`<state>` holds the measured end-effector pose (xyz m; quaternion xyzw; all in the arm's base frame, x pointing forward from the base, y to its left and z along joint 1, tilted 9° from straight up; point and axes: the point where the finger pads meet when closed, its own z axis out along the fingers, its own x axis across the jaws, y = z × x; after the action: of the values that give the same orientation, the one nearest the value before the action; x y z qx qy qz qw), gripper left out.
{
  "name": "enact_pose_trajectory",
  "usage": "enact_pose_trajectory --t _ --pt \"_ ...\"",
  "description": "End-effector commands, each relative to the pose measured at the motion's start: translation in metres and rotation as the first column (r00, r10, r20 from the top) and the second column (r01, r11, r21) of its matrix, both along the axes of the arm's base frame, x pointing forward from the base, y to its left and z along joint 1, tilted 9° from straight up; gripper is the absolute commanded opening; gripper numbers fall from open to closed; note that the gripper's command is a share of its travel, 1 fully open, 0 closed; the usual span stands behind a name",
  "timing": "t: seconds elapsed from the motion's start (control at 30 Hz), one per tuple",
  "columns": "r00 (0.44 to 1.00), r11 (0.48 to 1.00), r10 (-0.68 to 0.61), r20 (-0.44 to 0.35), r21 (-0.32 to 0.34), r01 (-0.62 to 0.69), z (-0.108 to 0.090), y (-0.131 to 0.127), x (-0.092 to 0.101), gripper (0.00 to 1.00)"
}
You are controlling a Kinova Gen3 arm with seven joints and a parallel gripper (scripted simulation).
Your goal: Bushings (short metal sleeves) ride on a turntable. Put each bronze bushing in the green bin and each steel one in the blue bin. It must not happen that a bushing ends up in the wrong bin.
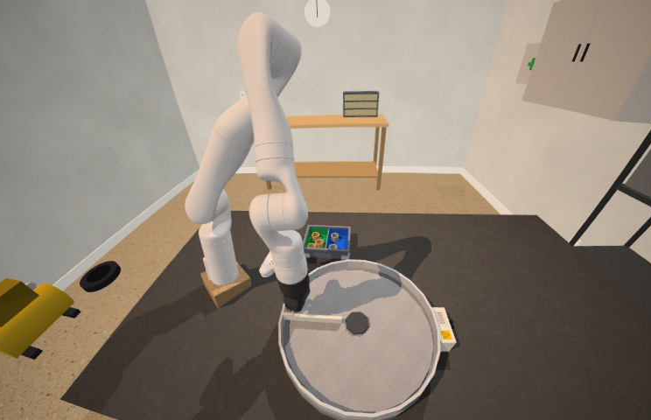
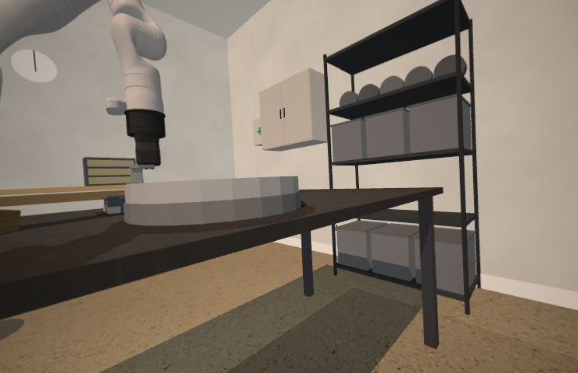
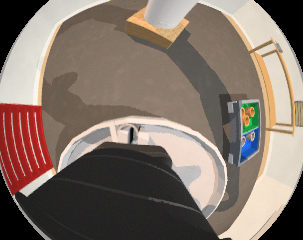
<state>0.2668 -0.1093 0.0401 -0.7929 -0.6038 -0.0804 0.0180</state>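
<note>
My gripper [image 2: 137, 175] [image 3: 136, 132] is low over the left edge of the turntable [image 1: 386, 366] [image 2: 210, 194] [image 3: 206, 172], beside the pale bar. It is shut on a grey steel bushing, partly visible between the fingers in the wrist view; the top and exterior views hide it. The green bin [image 1: 324, 231] [image 3: 255, 126] holds several bronze bushings [image 1: 315, 235] [image 3: 246, 120]. The blue bin [image 1: 343, 242] [image 3: 248, 150] beside it holds two steel bushings, one [image 1: 334, 237] [image 3: 251, 136] farther back than the other [image 1: 332, 247].
The pale bar [image 1: 318, 318] runs from the turntable's left rim towards the dark centre hub [image 1: 357, 323]. The two bins share a grey tray behind the turntable. A white box [image 1: 441, 321] with a yellow label stands at its right. The arm's wooden base [image 1: 229, 289] is at the left.
</note>
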Motion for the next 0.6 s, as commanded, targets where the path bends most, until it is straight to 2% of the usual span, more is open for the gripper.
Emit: enact_pose_trajectory --t 0.0,0.57 --pt "1.0 1.0 0.0 0.001 0.0 0.0 0.0009 -0.0003 0.0002 0.0" --pt "1.0 1.0 -0.001 0.0 -0.001 0.001 0.0062 -0.001 -0.0003 0.0"
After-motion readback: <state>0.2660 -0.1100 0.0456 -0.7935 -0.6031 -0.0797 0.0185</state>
